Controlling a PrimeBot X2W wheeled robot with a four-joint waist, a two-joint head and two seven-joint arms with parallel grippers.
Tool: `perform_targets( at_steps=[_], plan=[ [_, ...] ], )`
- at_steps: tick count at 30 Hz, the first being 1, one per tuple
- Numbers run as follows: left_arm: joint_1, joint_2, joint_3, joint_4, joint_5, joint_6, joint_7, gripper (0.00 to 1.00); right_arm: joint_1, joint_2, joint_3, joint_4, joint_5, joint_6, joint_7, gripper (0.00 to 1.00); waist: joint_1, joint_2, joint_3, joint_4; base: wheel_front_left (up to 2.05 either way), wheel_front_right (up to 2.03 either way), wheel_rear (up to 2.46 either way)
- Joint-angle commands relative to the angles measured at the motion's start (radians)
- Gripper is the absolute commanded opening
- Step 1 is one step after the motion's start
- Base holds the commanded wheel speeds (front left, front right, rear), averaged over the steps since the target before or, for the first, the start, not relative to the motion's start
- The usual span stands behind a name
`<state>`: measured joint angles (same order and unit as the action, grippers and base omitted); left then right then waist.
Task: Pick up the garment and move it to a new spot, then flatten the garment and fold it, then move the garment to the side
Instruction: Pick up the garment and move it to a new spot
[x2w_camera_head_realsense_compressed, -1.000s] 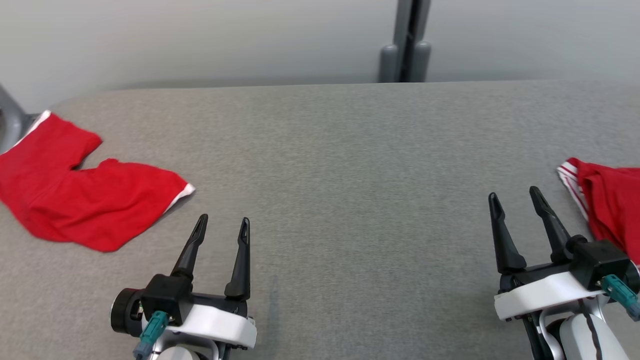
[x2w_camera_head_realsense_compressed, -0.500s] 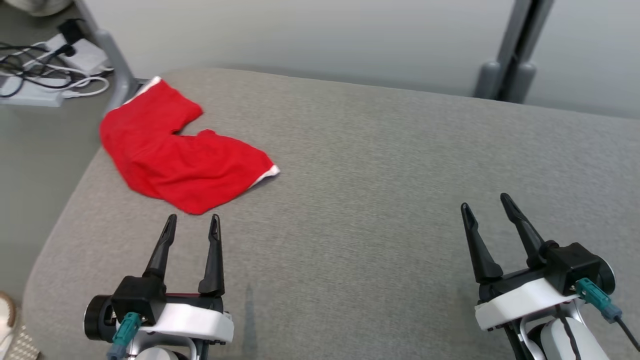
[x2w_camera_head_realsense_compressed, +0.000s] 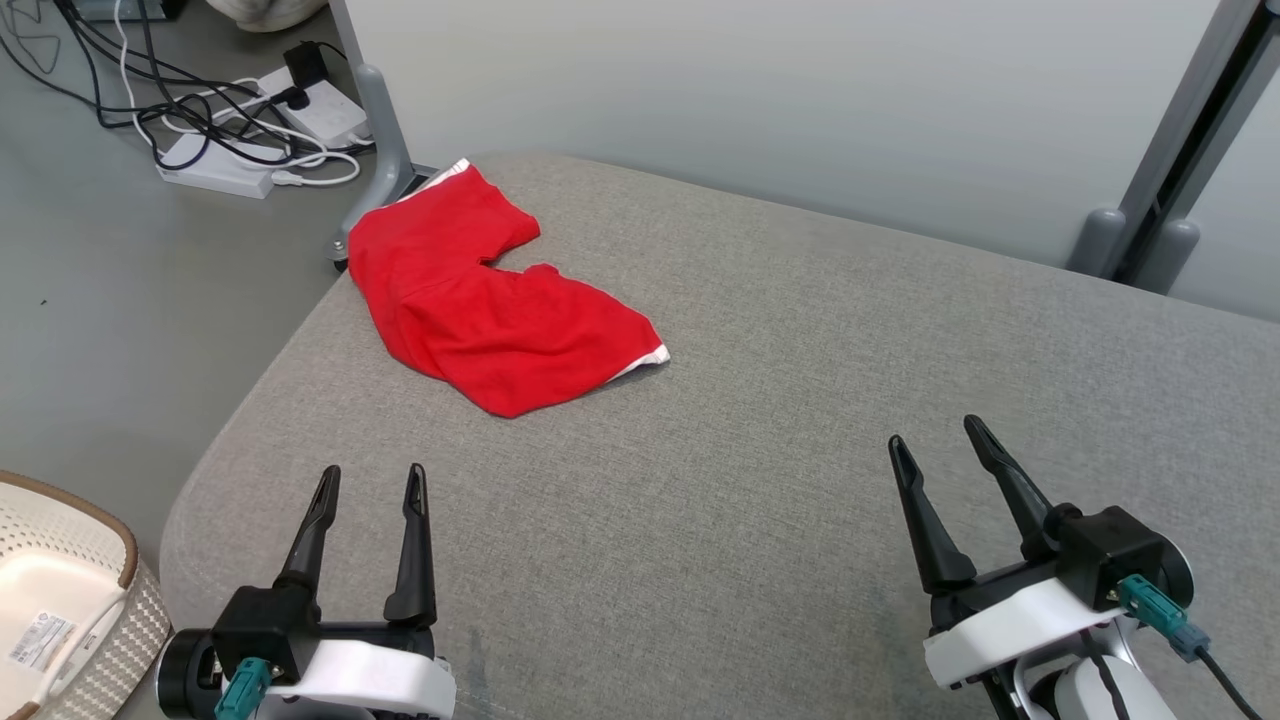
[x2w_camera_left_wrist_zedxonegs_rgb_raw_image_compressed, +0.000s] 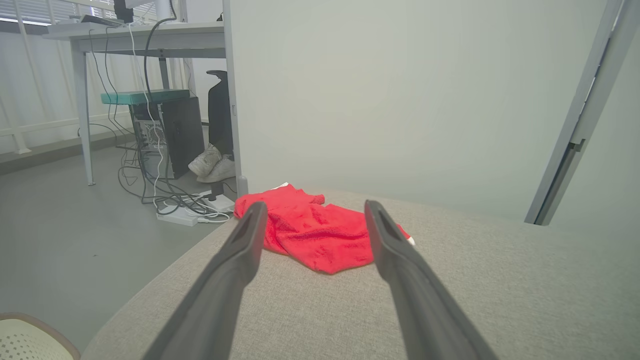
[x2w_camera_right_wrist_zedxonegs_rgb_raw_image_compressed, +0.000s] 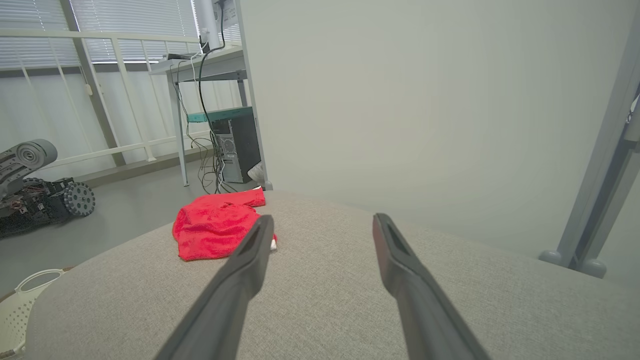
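The garment (x2w_camera_head_realsense_compressed: 490, 300) is a pair of red shorts with white trim, lying crumpled near the far left corner of the grey padded table (x2w_camera_head_realsense_compressed: 780, 420). My left gripper (x2w_camera_head_realsense_compressed: 370, 482) hovers open above the table's near left part, well short of the shorts. In the left wrist view the garment (x2w_camera_left_wrist_zedxonegs_rgb_raw_image_compressed: 320, 230) lies ahead between the two open fingers. My right gripper (x2w_camera_head_realsense_compressed: 935, 437) stands open at the near right, with nothing between its fingers. From the right wrist the garment (x2w_camera_right_wrist_zedxonegs_rgb_raw_image_compressed: 215, 227) shows far off to the left.
A white basket (x2w_camera_head_realsense_compressed: 60, 590) stands on the floor at the near left. Cables and a power strip (x2w_camera_head_realsense_compressed: 230, 170) lie on the floor beyond the table's left corner, by a grey partition post (x2w_camera_head_realsense_compressed: 385, 150). A wheeled machine (x2w_camera_right_wrist_zedxonegs_rgb_raw_image_compressed: 35, 190) sits far left.
The head camera has turned left, so the red shorts now sit nearer the middle and the floor shows. A second red garment at the right edge has left the picture. Both grippers stay open.
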<state>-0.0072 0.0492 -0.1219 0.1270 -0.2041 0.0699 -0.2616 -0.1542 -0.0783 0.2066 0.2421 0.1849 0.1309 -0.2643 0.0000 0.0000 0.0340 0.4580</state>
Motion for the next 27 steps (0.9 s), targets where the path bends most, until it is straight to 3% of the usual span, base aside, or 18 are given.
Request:
perform_targets(
  at_steps=[1,18,27],
  plan=[
    [0.002,0.003,0.004,-0.003,0.008,-0.005,-0.004,1.0,0.008,-0.004,0.002,0.004,0.005,0.0,0.0,1.0,0.0,0.0,-0.004,0.006,0.0,0.0,0.0],
    [-0.006,0.003,0.01,-0.009,-0.001,0.004,-0.004,1.0,-0.011,-0.009,0.026,0.008,0.012,0.0,0.0,1.0,0.0,0.0,0.013,-0.008,0.0,0.0,0.0],
    [-0.09,0.004,0.063,0.024,-0.011,-0.02,-0.004,1.0,-0.084,-0.053,0.046,-0.026,-0.016,0.0,0.0,1.0,0.0,0.0,0.124,-0.071,0.0,0.0,0.0]
  ],
)
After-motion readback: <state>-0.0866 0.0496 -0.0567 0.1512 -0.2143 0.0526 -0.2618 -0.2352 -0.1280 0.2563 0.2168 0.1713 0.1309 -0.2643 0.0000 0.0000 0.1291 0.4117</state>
